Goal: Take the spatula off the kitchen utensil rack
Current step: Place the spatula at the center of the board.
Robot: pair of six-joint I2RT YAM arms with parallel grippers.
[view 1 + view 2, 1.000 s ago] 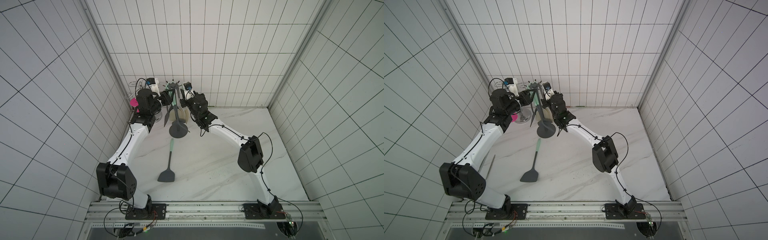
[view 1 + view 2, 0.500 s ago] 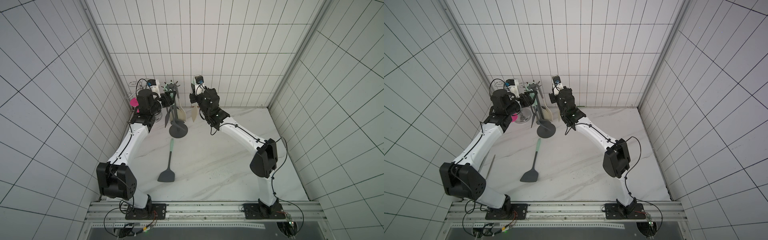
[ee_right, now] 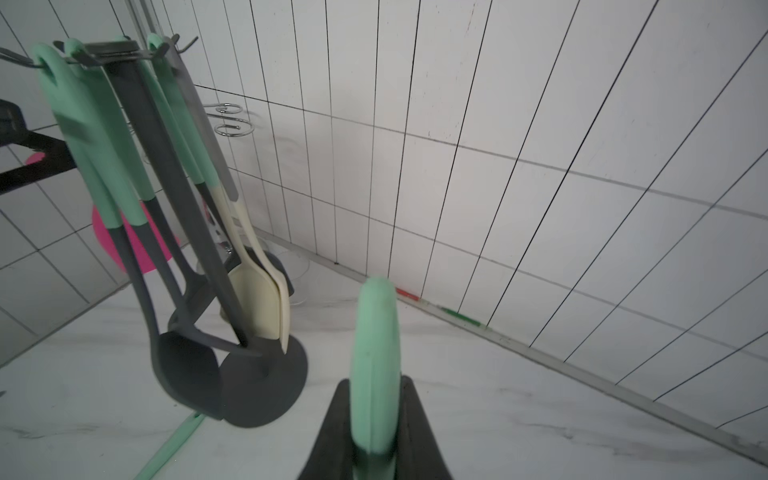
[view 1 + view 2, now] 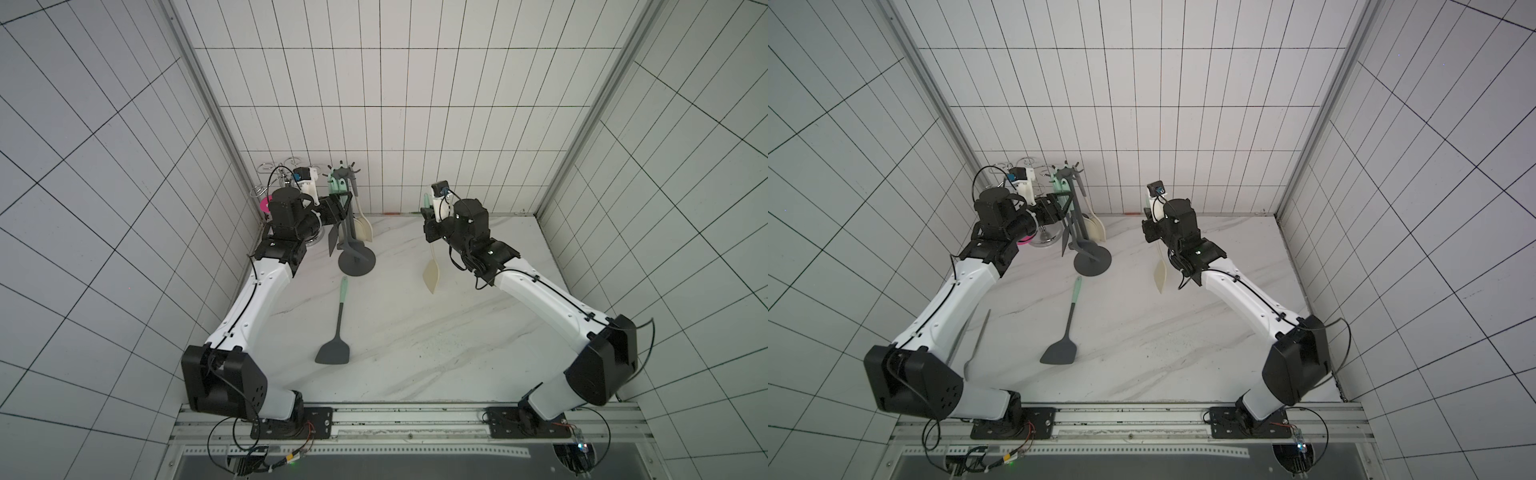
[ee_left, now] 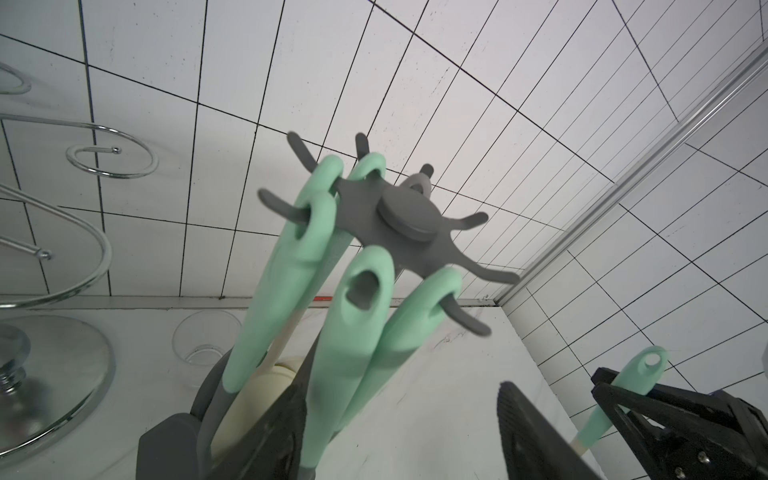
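The kitchen utensil rack [image 4: 356,262] [image 4: 1093,259] is a dark grey pole on a round base at the back left, and several mint-handled utensils hang from its hooks [image 5: 399,220]. The spatula [image 4: 431,276] [image 4: 1160,274] has a cream blade and a mint handle [image 3: 374,332]. It hangs in the air to the right of the rack, well clear of it. My right gripper [image 4: 429,226] [image 3: 374,386] is shut on the handle. My left gripper [image 4: 338,208] [image 5: 399,399] stands open beside the rack, with the hanging handles close to one finger [image 5: 286,419].
A dark turner with a mint handle [image 4: 334,332] [image 4: 1061,332] lies on the marble table in front of the rack. A chrome wire glass holder [image 4: 1046,237] [image 5: 50,365] and a pink object [image 3: 137,245] stand in the back left corner. A grey utensil [image 4: 976,345] lies beneath the left arm.
My right gripper has carried the spatula off to the right, away from the rack. My left gripper has opened wider beside the rack.
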